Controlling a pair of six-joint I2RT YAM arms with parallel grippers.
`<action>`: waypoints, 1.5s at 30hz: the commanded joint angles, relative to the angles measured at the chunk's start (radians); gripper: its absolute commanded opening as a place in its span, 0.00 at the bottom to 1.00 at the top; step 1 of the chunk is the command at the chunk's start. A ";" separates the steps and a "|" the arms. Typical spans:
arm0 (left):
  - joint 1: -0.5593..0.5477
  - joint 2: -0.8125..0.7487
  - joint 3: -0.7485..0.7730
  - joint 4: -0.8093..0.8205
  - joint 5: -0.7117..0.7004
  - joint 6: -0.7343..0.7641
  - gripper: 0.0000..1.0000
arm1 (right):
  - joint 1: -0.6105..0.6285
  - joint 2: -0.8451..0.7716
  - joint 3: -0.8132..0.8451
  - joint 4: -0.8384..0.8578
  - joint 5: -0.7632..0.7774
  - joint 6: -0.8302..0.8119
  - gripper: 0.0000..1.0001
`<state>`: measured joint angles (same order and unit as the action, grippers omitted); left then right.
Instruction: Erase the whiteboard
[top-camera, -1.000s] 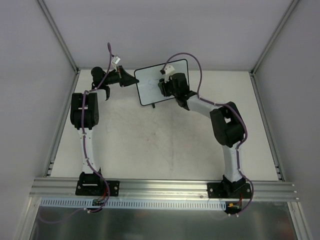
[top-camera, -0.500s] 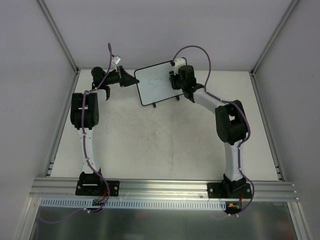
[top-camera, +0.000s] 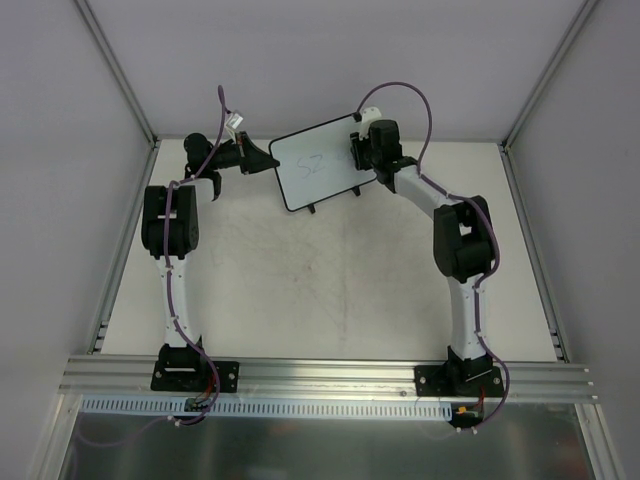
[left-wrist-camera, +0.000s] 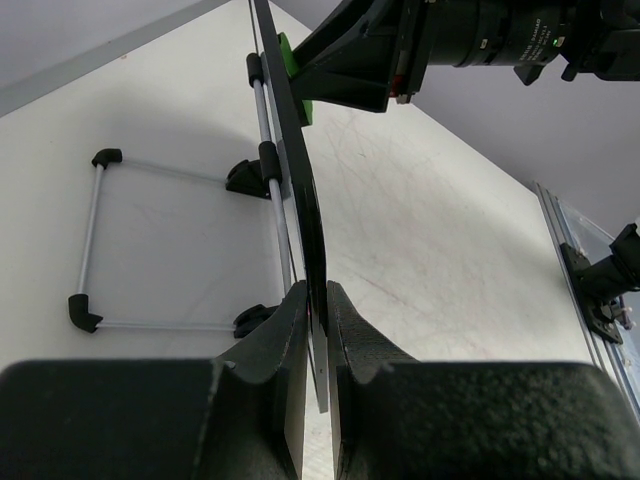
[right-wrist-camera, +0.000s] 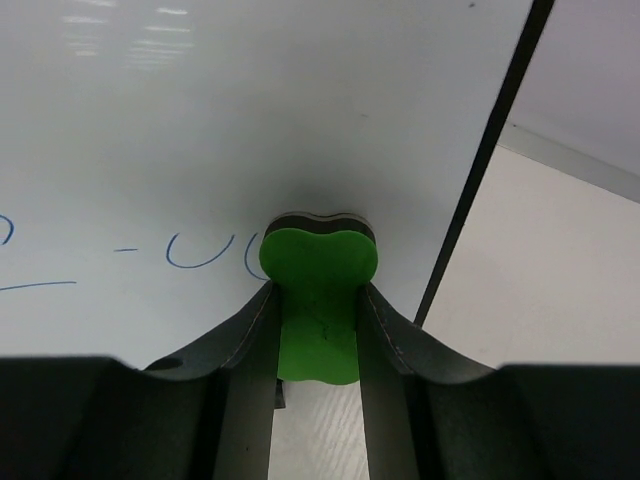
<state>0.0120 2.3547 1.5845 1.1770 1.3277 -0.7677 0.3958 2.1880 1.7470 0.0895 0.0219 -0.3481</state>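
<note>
**A:** What does the overhead view show?

**B:** A whiteboard (top-camera: 312, 168) sits near the middle of the table's (top-camera: 330, 290) far edge. The left gripper (top-camera: 262, 160) meets its left edge and the right gripper (top-camera: 362, 158) is over its right end. Dark writing remains mid-board, so the wiping looks under way but unfinished. The table between the board and its near edge is bare, while the back wall is close behind the board.

**A:** And the left wrist camera?

**B:** The board is seen edge-on. The left gripper's jaws are closed on its thin black rim, steadying it. A wire stand (left-wrist-camera: 95, 240) props the board from behind, with its feet on the table. Farther along, a green eraser (left-wrist-camera: 292, 75) presses against the board's face.

**A:** The right wrist camera?

**B:** The right gripper's jaws are clamped on the green eraser, whose pad is flat against the white surface, just beside the board's right rim. Blue strokes (right-wrist-camera: 190, 250) lie to its left. The next move probably calls for sliding the pad left across them while keeping pressure. There is little room to the right before the pad would slip off the edge.
</note>
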 joint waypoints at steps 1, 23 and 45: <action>-0.006 -0.006 0.038 0.047 0.091 0.033 0.00 | 0.057 0.032 0.054 -0.043 -0.030 -0.069 0.00; -0.033 -0.011 0.039 0.003 0.102 0.067 0.00 | 0.140 0.013 0.181 -0.161 -0.050 -0.060 0.00; -0.038 -0.018 0.040 -0.011 0.111 0.077 0.00 | 0.172 0.056 0.157 -0.315 -0.045 -0.040 0.00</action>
<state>-0.0006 2.3547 1.5978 1.1267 1.3312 -0.7197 0.5587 2.2528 1.9377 -0.1936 -0.0231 -0.4042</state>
